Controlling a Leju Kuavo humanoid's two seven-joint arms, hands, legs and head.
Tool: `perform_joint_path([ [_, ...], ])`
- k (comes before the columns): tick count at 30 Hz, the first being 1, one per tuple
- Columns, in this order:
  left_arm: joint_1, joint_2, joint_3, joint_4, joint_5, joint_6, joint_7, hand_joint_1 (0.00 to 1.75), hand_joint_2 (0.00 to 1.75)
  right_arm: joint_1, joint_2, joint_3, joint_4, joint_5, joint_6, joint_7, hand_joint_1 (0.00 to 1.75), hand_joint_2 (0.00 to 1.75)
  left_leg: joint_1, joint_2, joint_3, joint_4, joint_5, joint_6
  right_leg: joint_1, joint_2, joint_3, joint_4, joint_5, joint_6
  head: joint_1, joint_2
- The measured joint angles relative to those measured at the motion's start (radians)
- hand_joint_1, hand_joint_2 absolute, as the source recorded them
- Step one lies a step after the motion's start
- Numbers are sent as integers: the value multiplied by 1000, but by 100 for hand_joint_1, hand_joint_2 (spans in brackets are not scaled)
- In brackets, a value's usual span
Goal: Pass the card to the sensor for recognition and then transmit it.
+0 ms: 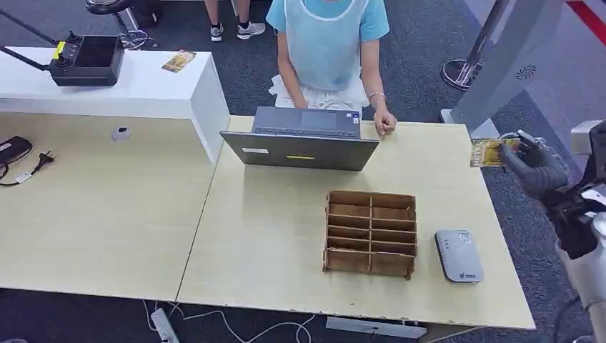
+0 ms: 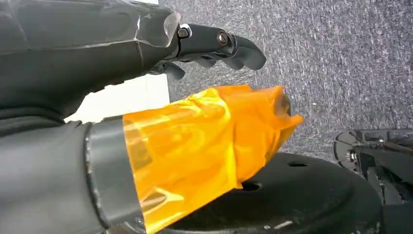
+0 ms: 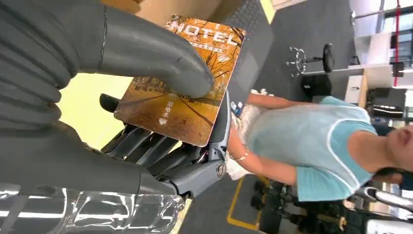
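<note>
The right hand (image 1: 537, 166) holds the hotel card (image 1: 489, 152) off the right edge of the surface (image 1: 271, 236), thumb pressed on its printed face, fingers (image 3: 146, 144) behind it, so the card stays flat for reading. The sensor (image 1: 458, 255), probably the grey pad beside the wooden divider box (image 1: 370, 232), lies well apart. The left hand (image 2: 146, 58) hangs over the carpet, fingers open and holding nothing.

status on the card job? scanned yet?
Done: the right hand holds the card, thumb pressing its face in the right wrist view. In hand: card is up beyond the table's right edge, apart from the grey sensor. Left: present it to the sensor, then pass it on.
</note>
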State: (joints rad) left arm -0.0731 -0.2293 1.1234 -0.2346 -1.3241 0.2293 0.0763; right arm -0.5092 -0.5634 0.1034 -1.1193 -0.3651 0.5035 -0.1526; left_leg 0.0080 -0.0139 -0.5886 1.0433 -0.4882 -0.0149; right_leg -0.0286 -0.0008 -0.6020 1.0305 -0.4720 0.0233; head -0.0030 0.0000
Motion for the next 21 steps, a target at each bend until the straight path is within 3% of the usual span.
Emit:
perform_joint_path([
  [8, 0, 2, 1, 0, 2, 2, 0, 0, 0, 75, -26, 0, -16, 23, 49, -15, 175, 175, 0, 0, 0, 0, 0, 0, 0, 0, 0, 0, 0, 0, 0, 0],
  [21, 1, 5, 6, 0, 3, 7, 0, 0, 0, 183, -65, 5, -33, 58, 14, -26, 175, 175, 0, 0, 0, 0, 0, 0, 0, 0, 0, 0, 0, 0, 0, 0],
])
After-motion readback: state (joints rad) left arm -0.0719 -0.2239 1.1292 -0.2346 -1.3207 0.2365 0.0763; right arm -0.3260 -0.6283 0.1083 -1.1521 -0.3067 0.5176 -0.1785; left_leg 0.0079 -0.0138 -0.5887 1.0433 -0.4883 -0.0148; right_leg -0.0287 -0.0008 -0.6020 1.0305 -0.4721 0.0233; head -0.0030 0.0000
